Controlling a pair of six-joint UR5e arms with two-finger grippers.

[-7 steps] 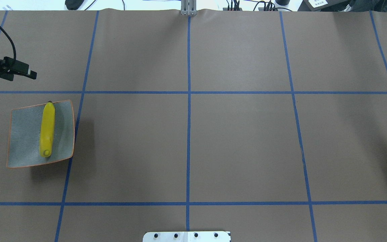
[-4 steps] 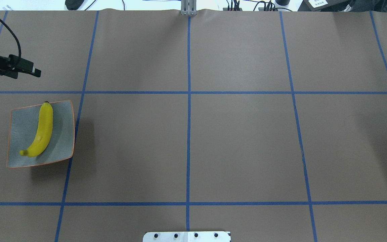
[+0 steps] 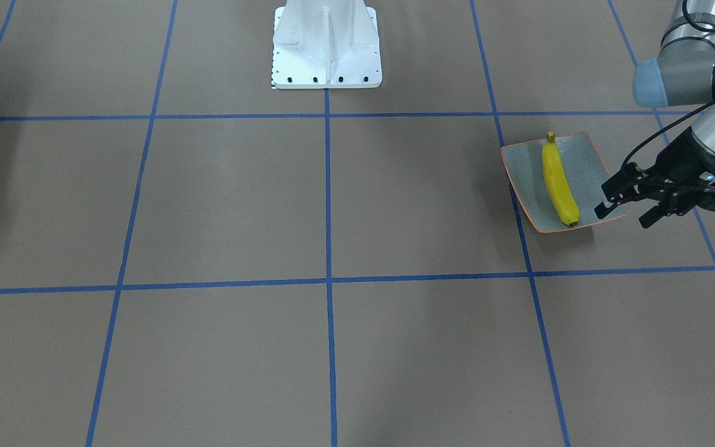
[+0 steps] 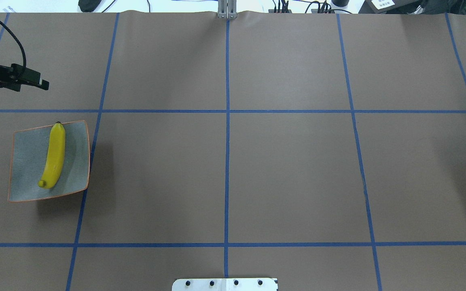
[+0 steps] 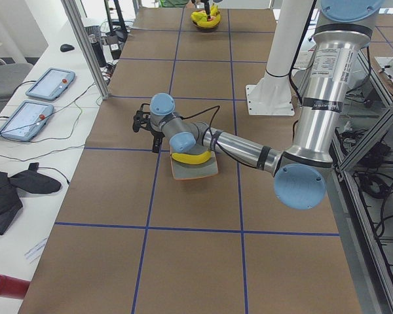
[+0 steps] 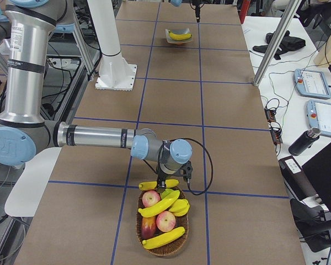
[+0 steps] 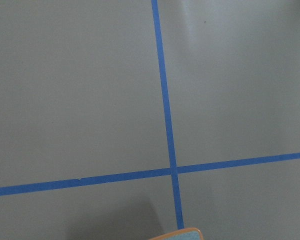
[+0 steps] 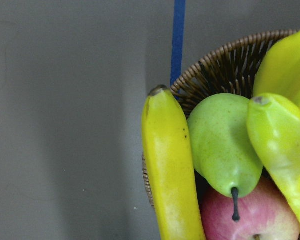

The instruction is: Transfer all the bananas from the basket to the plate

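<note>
One curved yellow banana lies on the square grey-blue plate – left gripper spread empty nearby – while the right gripper, at the brown wicker basket, hides its grip.

One banana lies near-to-far on the plate, at the table's left end. The left tool hangs beyond the plate's far edge. At the right end, more bananas lie in the basket among other fruit.

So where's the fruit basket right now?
The basket sits at the table's end on the robot's right, low in the exterior right view, with the right gripper at its rim and the plate far off at the opposite end.
</note>
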